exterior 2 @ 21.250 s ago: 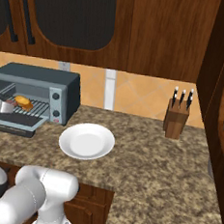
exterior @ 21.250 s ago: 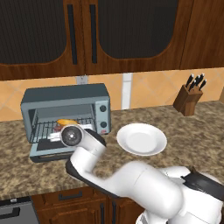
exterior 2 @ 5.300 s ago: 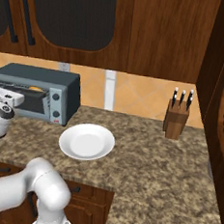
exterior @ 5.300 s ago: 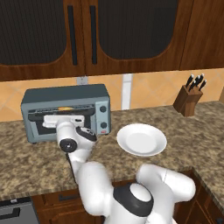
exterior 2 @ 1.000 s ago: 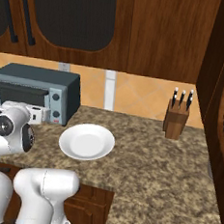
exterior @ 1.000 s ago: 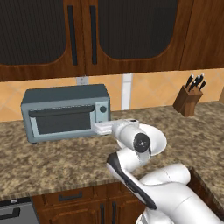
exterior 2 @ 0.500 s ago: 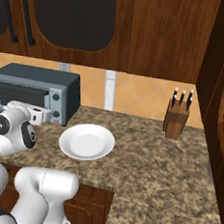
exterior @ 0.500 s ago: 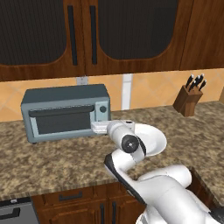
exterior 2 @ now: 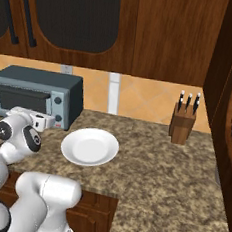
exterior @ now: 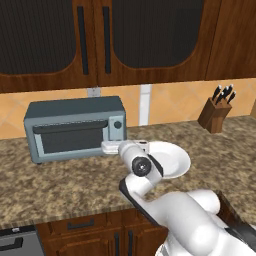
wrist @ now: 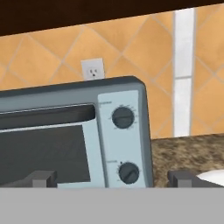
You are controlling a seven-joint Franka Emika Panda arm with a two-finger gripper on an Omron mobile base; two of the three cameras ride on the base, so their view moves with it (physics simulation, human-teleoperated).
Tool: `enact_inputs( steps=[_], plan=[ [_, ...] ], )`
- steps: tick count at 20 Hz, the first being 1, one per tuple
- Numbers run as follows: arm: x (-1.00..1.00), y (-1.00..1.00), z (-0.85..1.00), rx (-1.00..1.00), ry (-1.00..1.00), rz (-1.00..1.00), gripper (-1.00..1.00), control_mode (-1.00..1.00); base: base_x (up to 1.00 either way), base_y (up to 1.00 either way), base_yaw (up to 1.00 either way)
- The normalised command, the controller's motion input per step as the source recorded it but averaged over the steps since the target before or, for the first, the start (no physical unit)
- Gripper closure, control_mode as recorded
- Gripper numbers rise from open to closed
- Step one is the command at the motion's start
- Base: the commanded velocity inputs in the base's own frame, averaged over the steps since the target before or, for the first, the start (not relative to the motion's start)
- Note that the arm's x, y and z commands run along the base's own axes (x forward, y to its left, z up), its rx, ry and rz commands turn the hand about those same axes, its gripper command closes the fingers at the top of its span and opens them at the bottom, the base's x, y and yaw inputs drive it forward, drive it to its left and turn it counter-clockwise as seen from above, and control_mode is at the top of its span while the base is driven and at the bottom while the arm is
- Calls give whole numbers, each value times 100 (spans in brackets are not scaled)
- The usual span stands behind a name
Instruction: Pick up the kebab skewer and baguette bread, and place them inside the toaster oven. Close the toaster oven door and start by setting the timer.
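Ahead of your fingertips (wrist: 41,178) stands the toaster oven (exterior: 75,127), its door (wrist: 43,146) shut. Its two knobs (wrist: 123,117) sit between them, one above the other. The plate (exterior: 167,157) lies right of your right finger.

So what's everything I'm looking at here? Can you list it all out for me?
toaster oven: one, blue-grey, on the counter against the wall, left of the plate
toaster oven door: one, dark glass, shut
knobs: two, dark, one above the other on the oven's right panel
plate: one, white, on the counter right of the oven
knife block: one, brown wood with dark-handled knives, far right by the wall
wall outlet: one, white, on the tiled wall above the oven
counter: one, speckled brown granite
upper cabinets: dark wood with dark panels, above the counter
gripper: one, white, jaws open, in front of the oven's knob panel, holding nothing
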Motion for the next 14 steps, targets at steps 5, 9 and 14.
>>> enact_inputs(
  steps=[5, 9, 14],
  plan=[
    [20, -4, -30, 0, 0, 3, -100, -100, 0, 0, 0],
    [20, -14, -32, 0, 0, 3, -100, -100, 0, 0, 0],
    [27, -14, -32, 0, 0, 2, -100, -100, 0, 0, 0]
  ],
)
